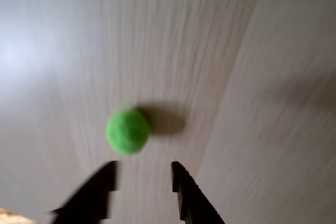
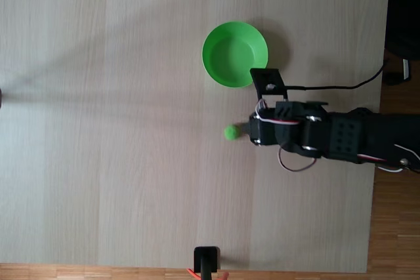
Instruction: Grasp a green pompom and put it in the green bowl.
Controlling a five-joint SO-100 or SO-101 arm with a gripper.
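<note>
The green pompom [image 1: 127,131] is a small fuzzy ball lying on the pale wooden table, just ahead of my two black fingertips in the wrist view. My gripper [image 1: 143,172] is open, with nothing between its fingers, and the pompom sits slightly left of the gap. From the fixed view the pompom [image 2: 231,132] rests right at the left end of the arm, and my gripper [image 2: 247,132] is mostly hidden under the wrist. The green bowl [image 2: 234,54] stands empty a little above the pompom and the arm.
The black arm [image 2: 328,137] reaches in from the right edge, with a cable trailing toward the table's right side. A black stand [image 2: 207,261] sits at the bottom edge. The table [image 2: 98,129] spreads bare to the left.
</note>
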